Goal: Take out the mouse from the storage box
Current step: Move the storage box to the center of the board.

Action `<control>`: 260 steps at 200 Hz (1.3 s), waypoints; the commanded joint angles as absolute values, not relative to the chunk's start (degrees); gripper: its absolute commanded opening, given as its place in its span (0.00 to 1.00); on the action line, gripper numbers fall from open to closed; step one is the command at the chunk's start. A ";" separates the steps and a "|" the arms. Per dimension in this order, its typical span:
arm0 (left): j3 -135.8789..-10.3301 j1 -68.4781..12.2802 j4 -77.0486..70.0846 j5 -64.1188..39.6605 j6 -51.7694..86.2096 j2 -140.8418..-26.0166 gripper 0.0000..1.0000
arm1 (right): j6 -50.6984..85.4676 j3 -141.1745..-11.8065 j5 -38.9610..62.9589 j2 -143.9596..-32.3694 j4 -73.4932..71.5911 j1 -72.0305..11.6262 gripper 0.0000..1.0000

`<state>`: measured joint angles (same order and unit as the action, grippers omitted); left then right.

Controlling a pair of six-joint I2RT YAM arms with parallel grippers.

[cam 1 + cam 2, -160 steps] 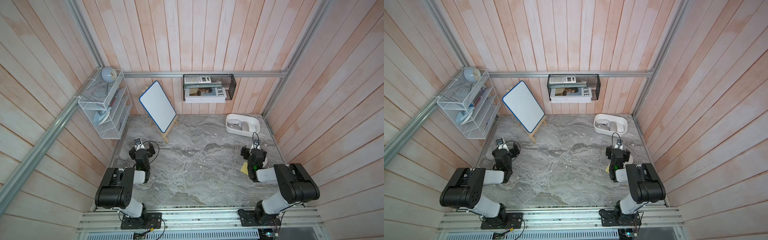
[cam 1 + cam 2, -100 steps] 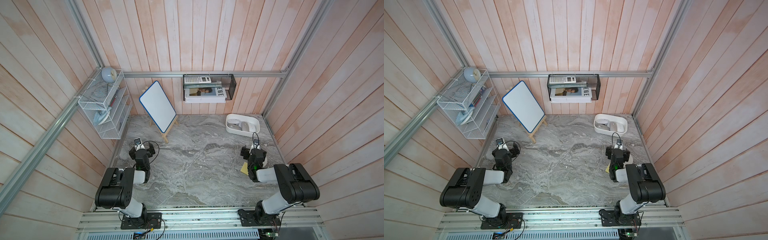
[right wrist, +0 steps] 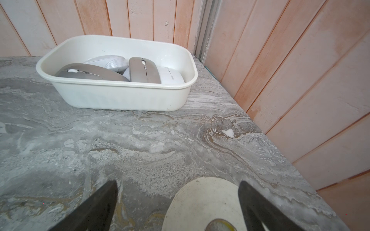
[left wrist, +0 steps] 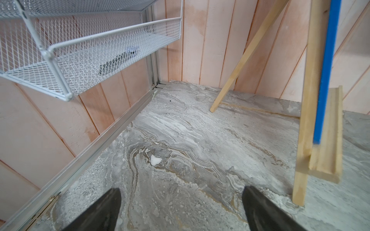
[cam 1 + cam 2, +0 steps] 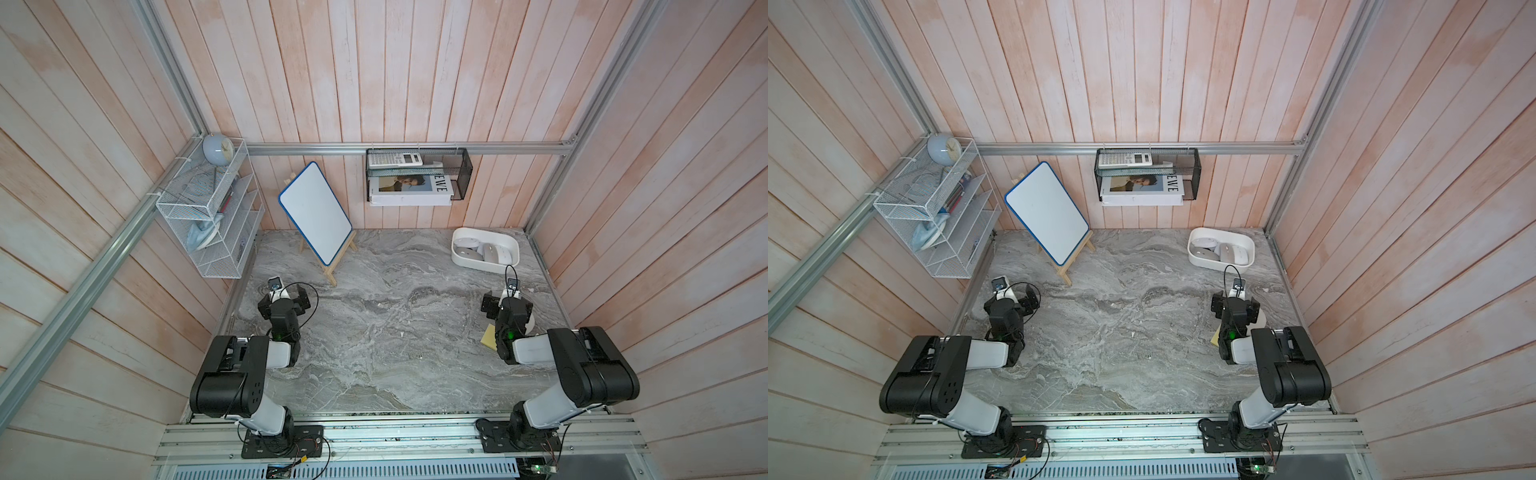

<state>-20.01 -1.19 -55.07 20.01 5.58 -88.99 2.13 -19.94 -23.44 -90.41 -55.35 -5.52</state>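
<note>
I'm worrying about the crowding inside the storage box before anything else. Several mice are lying packed together in it. A broad grey mouse is sitting against the box's near wall, a slim grey mouse is resting partly over a white mouse, and another white one is tucked behind them. With so little room between them, I'm expecting the fingers could be closing on two shells at once, or a smooth rounded back could be squirting out as they squeeze. The tub looks light, so a fingertip catching its near wall could be shoving or tipping it. A tape roll is also lying right under the right gripper, on the side away from the box, and a careless start could be dragging it along.

As for pose, I'm seeing the right arm folded low in both top views, its gripper near the box and aimed at it, jaws spread wide and gripping nothing. The left gripper is sitting well apart from the box, across the table from it. Its arm is folded low too, and its jaws are gaping and empty.
</note>
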 commanded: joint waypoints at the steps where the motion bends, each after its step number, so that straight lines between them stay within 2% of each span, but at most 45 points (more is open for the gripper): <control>1: -16.80 -1.84 -58.76 20.14 4.94 -85.18 1.00 | 2.10 -19.30 -22.51 -89.68 -57.96 -5.71 0.98; 18: -14.68 -4.30 -57.43 21.81 2.77 -79.54 1.00 | -1.06 -15.30 -24.10 -87.76 -65.00 -8.50 0.98; 57: -13.36 -14.27 -52.45 28.20 -3.15 -63.59 1.00 | -15.59 -15.38 -33.49 -81.05 -63.92 -21.20 0.98; 86: -20.70 -17.28 -35.28 24.11 4.61 -52.28 1.00 | -21.26 -14.68 -38.80 -75.55 -70.02 -31.72 0.98; 101: -26.80 -17.40 -25.87 22.39 12.75 -52.16 1.00 | -20.51 -16.09 -40.71 -69.15 -63.95 -36.33 0.98; 113: -32.36 -17.49 -16.98 21.36 18.36 -53.37 1.00 | -15.64 -19.73 -41.27 -62.46 -49.05 -38.16 0.98; 135: -38.79 -17.41 -8.49 19.12 26.44 -56.44 1.00 | 1.85 -32.45 -35.78 -52.82 -11.07 -35.98 0.98; 159: -41.70 -17.11 -3.34 16.22 31.26 -57.64 1.00 | 14.05 -38.45 -35.76 -50.38 4.81 -31.41 0.98; 177: -41.17 -16.20 -1.46 16.36 36.46 -57.57 1.00 | 23.47 -39.08 -36.16 -47.82 11.95 -26.16 0.98; 195: -39.54 -14.33 -4.75 10.85 35.80 -57.35 1.00 | 27.74 -37.40 -22.15 -44.68 13.07 -16.53 0.98; 208: -41.82 -15.54 -1.73 11.43 34.17 -58.47 1.00 | 30.80 -37.45 -19.31 -43.93 15.37 -11.60 0.98; 260: -54.99 -31.17 9.23 22.29 31.96 -70.07 1.00 | 31.20 -43.75 -23.04 -51.41 26.14 -8.93 0.98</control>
<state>-49.74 -25.04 3.77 17.08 32.58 -65.52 28.64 -40.40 -23.79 -48.38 18.63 -9.28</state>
